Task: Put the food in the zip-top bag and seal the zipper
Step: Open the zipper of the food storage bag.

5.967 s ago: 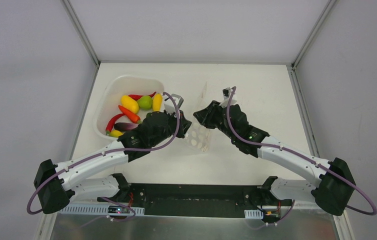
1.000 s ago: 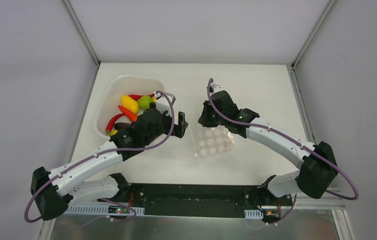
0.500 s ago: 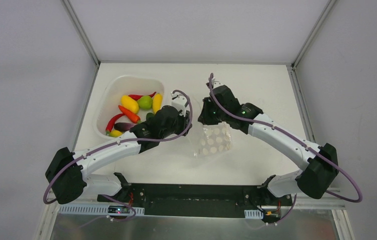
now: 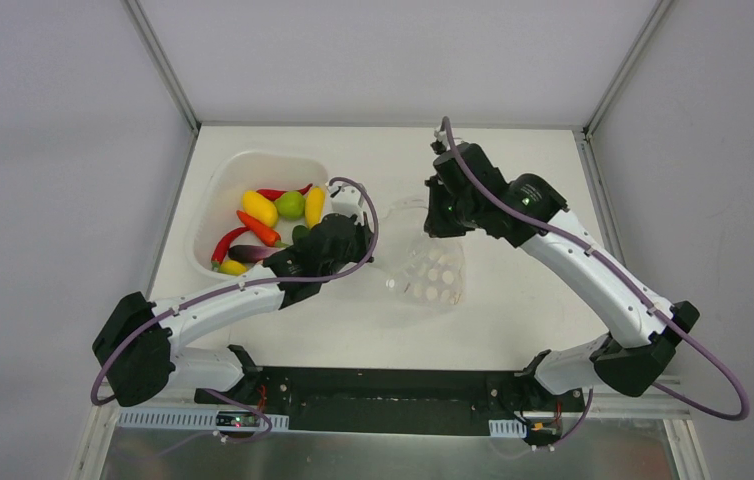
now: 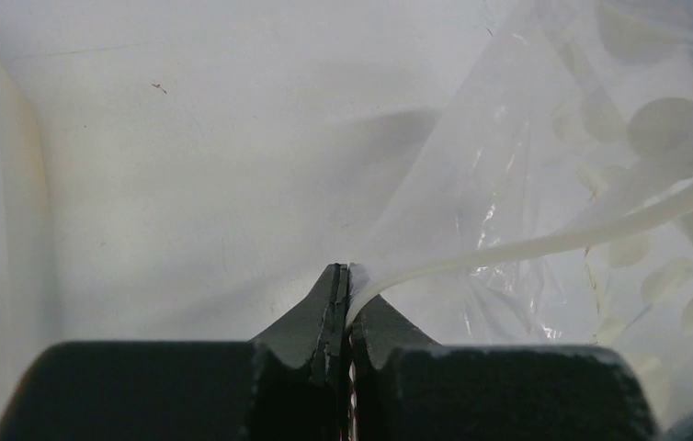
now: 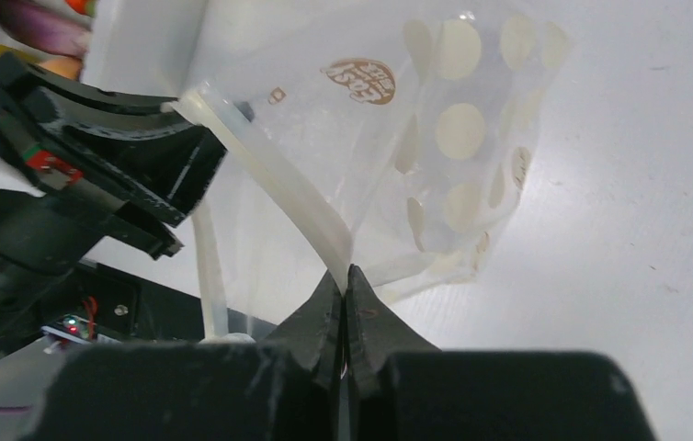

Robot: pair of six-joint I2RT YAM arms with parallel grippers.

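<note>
The clear zip-top bag (image 4: 431,272) with white polka dots hangs lifted between my two arms, its mouth pulled open. My left gripper (image 5: 346,271) is shut on the zipper strip (image 5: 545,244) at the bag's left side. My right gripper (image 6: 346,270) is shut on the zipper strip (image 6: 278,175) at the other side of the mouth, and the dotted bag (image 6: 458,129) hangs beyond it. The food (image 4: 273,220), several toy fruits and vegetables in yellow, green, red, orange and dark purple, lies in the white tub (image 4: 215,195), left of the bag.
The white tub stands at the table's back left, close behind my left arm (image 4: 313,255). The right arm (image 4: 513,205) reaches high over the table's middle. Grey walls close in the table on both sides and at the back.
The right gripper has risen and moved to the back right, lifting the bag off the table and pulling its mouth open. The left gripper has stayed at the bag's left edge.
</note>
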